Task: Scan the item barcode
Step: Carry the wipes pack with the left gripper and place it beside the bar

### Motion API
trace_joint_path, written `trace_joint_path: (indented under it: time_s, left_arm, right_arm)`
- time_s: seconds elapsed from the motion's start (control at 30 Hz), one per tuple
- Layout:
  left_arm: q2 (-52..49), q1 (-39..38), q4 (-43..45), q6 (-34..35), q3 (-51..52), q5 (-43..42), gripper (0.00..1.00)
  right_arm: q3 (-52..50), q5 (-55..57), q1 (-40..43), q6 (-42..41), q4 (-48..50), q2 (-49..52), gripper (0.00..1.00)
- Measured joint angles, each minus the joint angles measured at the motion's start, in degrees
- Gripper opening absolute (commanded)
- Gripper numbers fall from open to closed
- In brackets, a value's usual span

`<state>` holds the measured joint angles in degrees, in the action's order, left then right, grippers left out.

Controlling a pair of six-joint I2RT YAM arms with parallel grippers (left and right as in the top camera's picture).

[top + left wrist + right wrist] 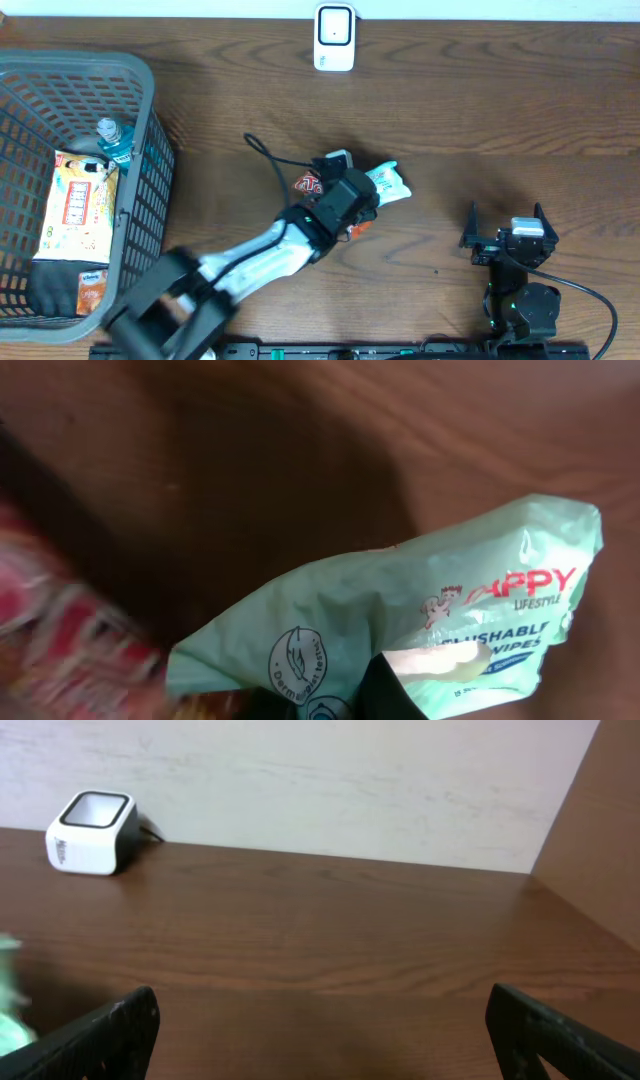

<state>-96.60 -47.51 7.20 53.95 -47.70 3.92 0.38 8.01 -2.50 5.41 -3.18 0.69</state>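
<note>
The item is a mint-green pack of flushable wipes (389,183) at the middle of the table, and it takes up the lower part of the left wrist view (430,600). My left gripper (362,198) is shut on the pack's near end, with a dark finger (388,690) pressed against the wrapper. The white barcode scanner (334,38) stands at the table's far edge, well apart from the pack, and also shows in the right wrist view (90,818). My right gripper (505,238) is raised at the right, open, with nothing between its fingers (110,1030).
A grey mesh basket (140,110) with several packaged goods stands at the left. A red snack packet (307,184) lies just left of the left gripper, and an orange packet (358,228) pokes out under the arm. A black cable (272,160) loops from the left gripper back along the arm.
</note>
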Motion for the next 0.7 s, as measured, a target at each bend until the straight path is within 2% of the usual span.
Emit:
trace_joint_path:
  time_s: [0.1, 0.17, 0.33, 0.37, 0.4, 0.5, 0.57, 0.6, 0.7]
  left_arm:
    - [-6.6, -0.3, 8.4, 0.2, -0.2, 1.0, 0.08]
    - [-8.9, -0.3, 10.9, 0.4, -0.2, 1.4, 0.08]
    - [-10.2, -0.3, 5.4, 6.8, -1.7, 3.1, 0.08]
    - [-10.1, -0.3, 3.8, 8.9, -2.2, 3.4, 0.15]
    - [-10.0, -0.3, 3.1, 9.9, -2.4, 3.7, 0.34]
    - [-9.5, -0.3, 1.5, 12.4, -2.3, 4.2, 0.67]
    - [-7.9, -0.3, 0.8, 11.9, -2.5, 4.2, 0.93]
    - [-6.6, -0.3, 0.2, 10.1, -2.4, 3.7, 0.97]
    - [-0.2, -0.3, -1.9, 4.7, -2.6, 2.1, 0.98]
  right_arm:
    - [0.0, 0.0, 0.0, 0.0, 0.0, 0.0, 0.99]
    - [0.0, 0.0, 0.0, 0.0, 0.0, 0.0, 0.99]
    - [0.0, 0.0, 0.0, 0.0, 0.0, 0.0, 0.99]
    - [0.0, 0.0, 0.0, 0.0, 0.0, 0.0, 0.99]
    - [0.0, 0.0, 0.0, 0.0, 0.0, 0.0, 0.99]
    - [0.0, 0.0, 0.0, 0.0, 0.0, 0.0, 0.99]
    - [0.0, 0.0, 0.0, 0.0, 0.0, 0.0, 0.99]
    - [0.0, 0.0, 0.0, 0.0, 0.0, 0.0, 0.99]
    - [0.0, 0.0, 0.0, 0.0, 0.0, 0.0, 0.99]
